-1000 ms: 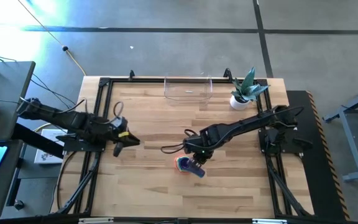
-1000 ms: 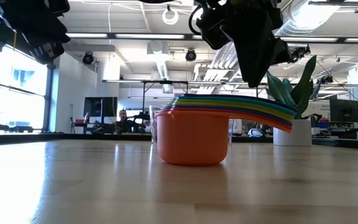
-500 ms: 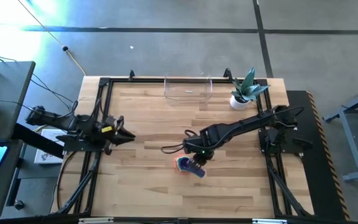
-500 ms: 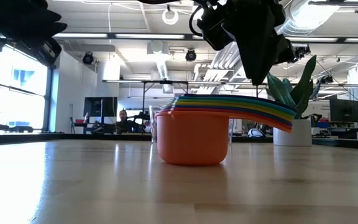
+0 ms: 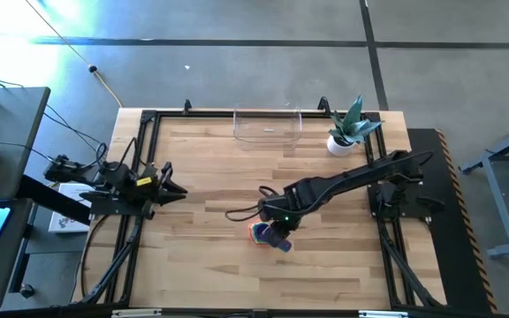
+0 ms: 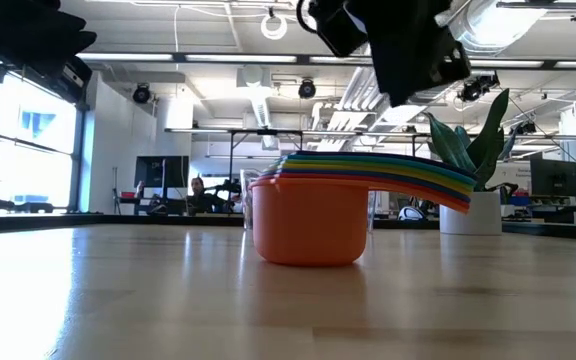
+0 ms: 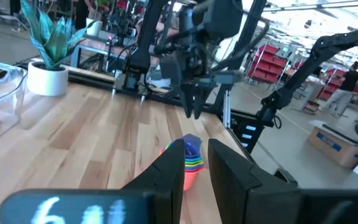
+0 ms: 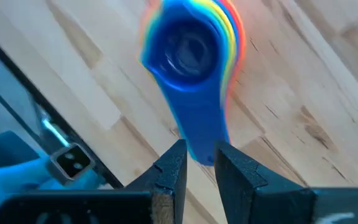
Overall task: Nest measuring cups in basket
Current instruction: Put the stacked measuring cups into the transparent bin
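I am hovering my right claw (image 8: pixel 196 163), fingers narrowly parted and gripping nothing, just above the stacked cups (image 5: pixel 268 234) mid-table, well apart from the basket (image 5: pixel 268 127). I should be descending squarely over the handles, pinching all together. My left claw (image 5: pixel 173 186) is waiting, nearly closed, at the table's left edge.

Two dark, near-black jointed arms; the left arm (image 5: pixel 104 177) has a small yellow marking by its wrist and thin black cables looping off it. The right arm (image 5: pixel 343 184) shows a tiny green light near the wrist, a black cable curling beside it. Both end in flat dark fingers (image 8: pixel 168 171).
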Tool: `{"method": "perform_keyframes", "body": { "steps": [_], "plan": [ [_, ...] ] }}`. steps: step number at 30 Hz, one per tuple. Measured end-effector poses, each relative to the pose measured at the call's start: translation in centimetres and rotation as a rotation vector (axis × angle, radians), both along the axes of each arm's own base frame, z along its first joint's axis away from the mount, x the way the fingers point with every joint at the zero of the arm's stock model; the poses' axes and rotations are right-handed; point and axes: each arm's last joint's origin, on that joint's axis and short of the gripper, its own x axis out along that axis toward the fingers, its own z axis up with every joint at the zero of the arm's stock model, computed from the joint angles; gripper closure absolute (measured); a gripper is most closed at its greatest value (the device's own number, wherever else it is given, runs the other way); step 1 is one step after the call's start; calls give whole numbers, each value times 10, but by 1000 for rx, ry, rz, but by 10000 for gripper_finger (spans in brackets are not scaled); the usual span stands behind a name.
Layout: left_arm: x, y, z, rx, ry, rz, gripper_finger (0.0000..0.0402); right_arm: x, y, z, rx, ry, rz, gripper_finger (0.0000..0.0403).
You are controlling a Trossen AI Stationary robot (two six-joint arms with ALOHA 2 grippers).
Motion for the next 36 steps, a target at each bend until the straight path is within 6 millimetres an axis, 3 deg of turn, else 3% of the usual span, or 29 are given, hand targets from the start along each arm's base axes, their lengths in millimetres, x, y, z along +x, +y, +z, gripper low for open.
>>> {"method": "perform_keyframes", "body": {
  "steps": [12, 22, 28, 36],
  "plan": [
    [-1, 0, 1, -4, -13, -4, 339, 11, 2, 35, -44, -143, -28, 332],
    [-1, 2, -5, 91, 35, 47, 339, 15, 6, 58, -59, -228, -28, 332],
    [-2, 3, -14, 64, 139, 78, 339, 15, 14, 69, -112, -285, -12, 332],
    [-2, 3, -15, 55, 147, 80, 339, 11, 23, 71, -161, -298, 4, 332]
  ]
}}
